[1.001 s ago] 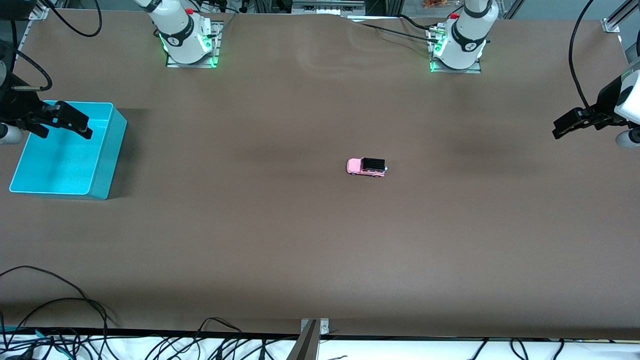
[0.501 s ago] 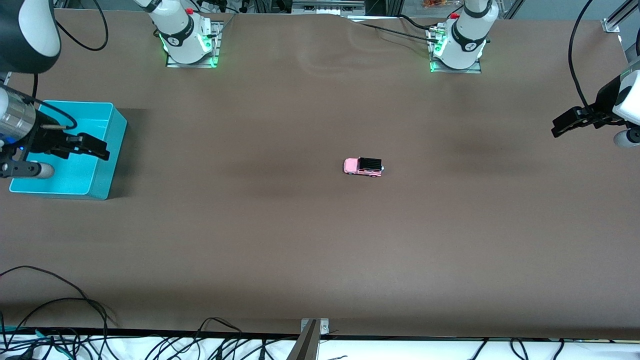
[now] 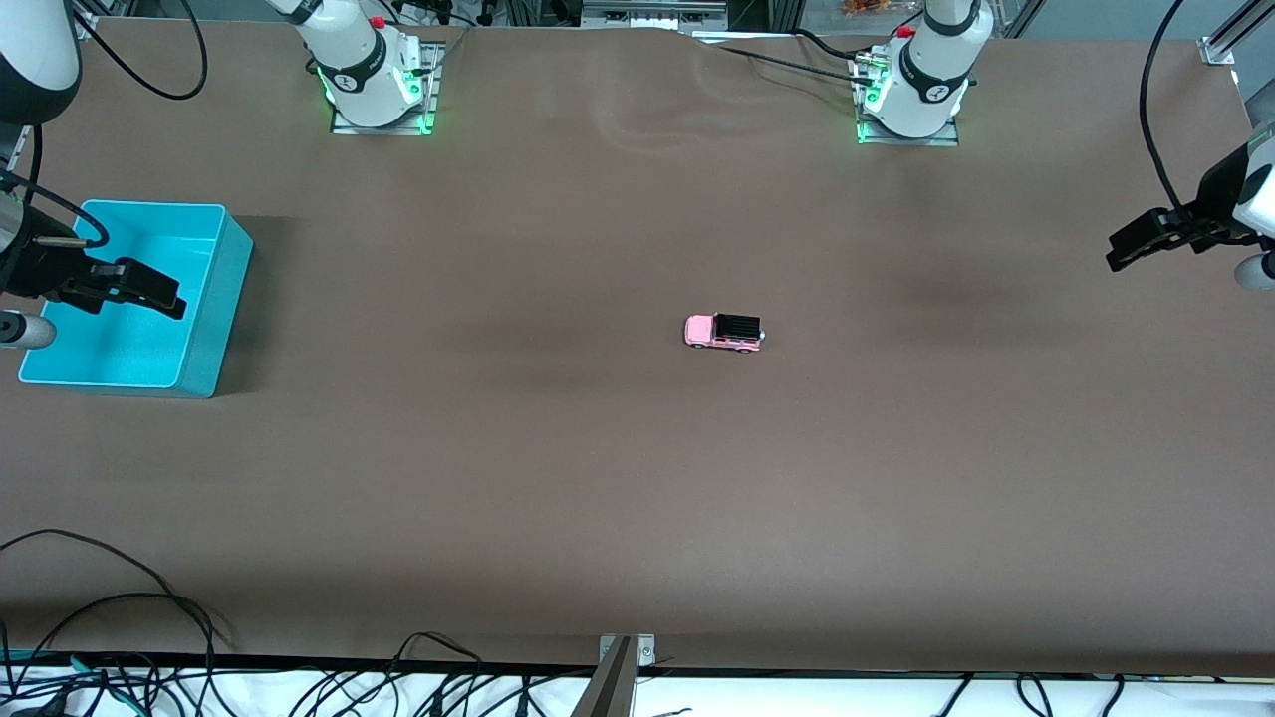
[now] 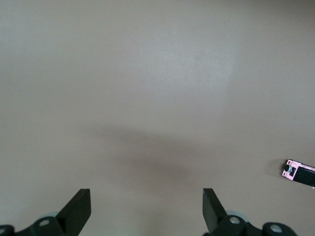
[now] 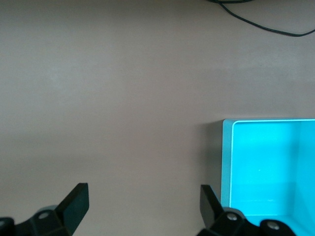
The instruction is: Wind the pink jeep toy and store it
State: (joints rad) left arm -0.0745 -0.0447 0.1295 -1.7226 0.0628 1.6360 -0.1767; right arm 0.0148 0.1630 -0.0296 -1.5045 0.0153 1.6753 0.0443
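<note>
The open-topped turquoise plastic bin (image 3: 134,304) at the right arm's end of the brown table (image 3: 637,478) holds nothing. The right gripper (image 3: 149,289) hangs over it, fingers wide. The small pink jeep toy (image 3: 724,332) sits mid-table. The left gripper (image 3: 1131,249) hovers wide, empty, over the table's left-arm end.

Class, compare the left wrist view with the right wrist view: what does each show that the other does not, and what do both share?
Only the left wrist view shows the pink jeep toy, small at the edge of the picture, standing on the table.

Only the right wrist view shows the turquoise bin, nothing visible inside it, and a black cable lying on the table.

Both share the brown table and, at the bottom edge, that arm's own open, empty gripper: the left gripper and the right gripper.
</note>
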